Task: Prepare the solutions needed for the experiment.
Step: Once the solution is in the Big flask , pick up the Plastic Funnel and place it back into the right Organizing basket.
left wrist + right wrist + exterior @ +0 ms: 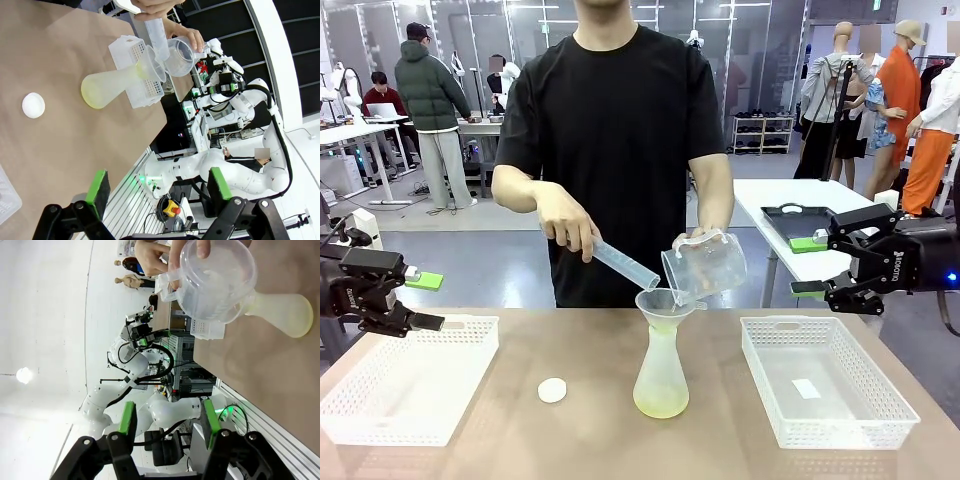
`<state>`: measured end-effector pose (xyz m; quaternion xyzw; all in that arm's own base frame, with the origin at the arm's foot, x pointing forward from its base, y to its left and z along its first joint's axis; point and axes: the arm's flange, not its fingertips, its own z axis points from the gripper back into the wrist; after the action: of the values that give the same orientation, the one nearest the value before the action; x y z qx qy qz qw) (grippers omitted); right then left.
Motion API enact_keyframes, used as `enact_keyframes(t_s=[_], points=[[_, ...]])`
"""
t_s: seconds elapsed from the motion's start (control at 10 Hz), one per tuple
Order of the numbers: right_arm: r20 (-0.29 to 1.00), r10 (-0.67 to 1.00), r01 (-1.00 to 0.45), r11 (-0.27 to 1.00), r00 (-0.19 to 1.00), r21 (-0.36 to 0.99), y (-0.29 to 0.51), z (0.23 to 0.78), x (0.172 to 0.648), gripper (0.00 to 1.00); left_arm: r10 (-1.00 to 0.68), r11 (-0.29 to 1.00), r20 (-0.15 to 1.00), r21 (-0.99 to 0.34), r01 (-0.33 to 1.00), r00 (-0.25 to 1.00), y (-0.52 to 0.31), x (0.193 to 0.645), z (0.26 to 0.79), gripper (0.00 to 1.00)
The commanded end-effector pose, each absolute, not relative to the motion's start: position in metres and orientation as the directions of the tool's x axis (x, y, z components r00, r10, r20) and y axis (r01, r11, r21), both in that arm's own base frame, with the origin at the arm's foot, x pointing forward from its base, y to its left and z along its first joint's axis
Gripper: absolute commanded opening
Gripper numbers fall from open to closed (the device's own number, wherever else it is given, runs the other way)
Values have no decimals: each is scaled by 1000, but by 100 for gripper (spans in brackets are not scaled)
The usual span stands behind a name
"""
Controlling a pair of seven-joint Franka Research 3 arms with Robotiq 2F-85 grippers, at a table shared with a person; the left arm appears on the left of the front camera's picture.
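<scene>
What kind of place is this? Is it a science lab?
Probably a robot research lab, set up like a chemistry bench. A person tips a beaker over a funnel in a conical flask of yellowish liquid, and the left gripper and right gripper hover open at either side.

Your left end effector [428,302] is black throughout, with a flat green pad [423,281] on each of its two fingers. The small white lettering on its housing cannot be read. Your right end effector [808,267] matches it in colour, pads and lettering. A blue light [950,278] glows behind its housing, and a black cable [944,318] loops beneath. In both wrist views you can see round grey screw heads [235,201] at the finger linkage joints. The person wears a black short-sleeved T-shirt [620,150].
</scene>
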<state>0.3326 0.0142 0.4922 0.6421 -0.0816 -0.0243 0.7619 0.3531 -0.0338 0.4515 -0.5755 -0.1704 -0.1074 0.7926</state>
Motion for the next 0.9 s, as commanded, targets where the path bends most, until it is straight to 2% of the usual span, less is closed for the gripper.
enact_keyframes(t_s=[0.0,0.8], points=[[97,-132,-72,182,986,981,12,491,332,66,40,291,396,-883,369,917,-37,353,453,100],[97,-132,-72,182,986,981,12,491,332,66,40,291,396,-883,369,917,-37,353,453,100]])
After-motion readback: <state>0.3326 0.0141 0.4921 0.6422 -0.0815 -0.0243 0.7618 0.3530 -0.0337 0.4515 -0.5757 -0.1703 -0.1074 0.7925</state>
